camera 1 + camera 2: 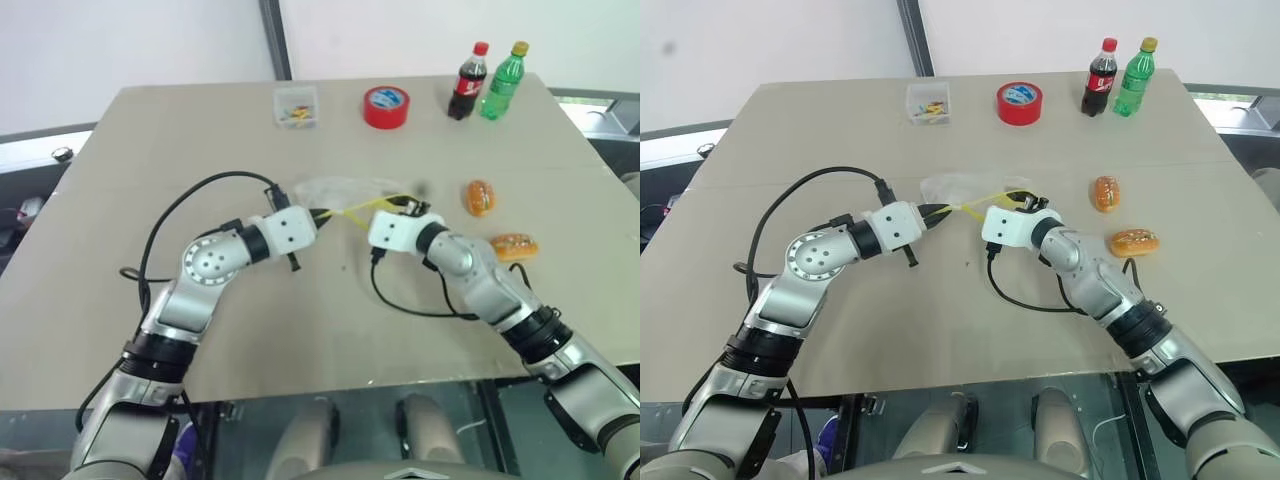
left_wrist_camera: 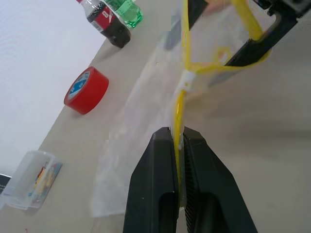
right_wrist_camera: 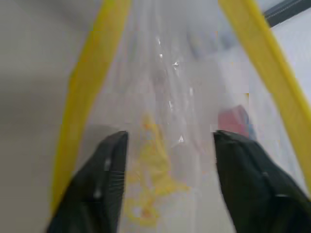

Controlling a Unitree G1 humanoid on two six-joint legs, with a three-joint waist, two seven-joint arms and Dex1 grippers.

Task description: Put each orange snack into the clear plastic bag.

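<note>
The left hand [image 2: 179, 141] is closed on the yellow seal strip [image 2: 181, 104] of the bag [image 1: 340, 192], which lies mid-worktop [image 1: 300, 330] between the two hands. The right hand [image 3: 167, 141] has its fingers spread apart inside the bag's mouth, the strip's two sides running past either finger. Both snacks lie bare on the worktop to the right of the bag: one snack [image 1: 480, 197] farther back, the other snack [image 1: 515, 246] just beside the right forearm.
</note>
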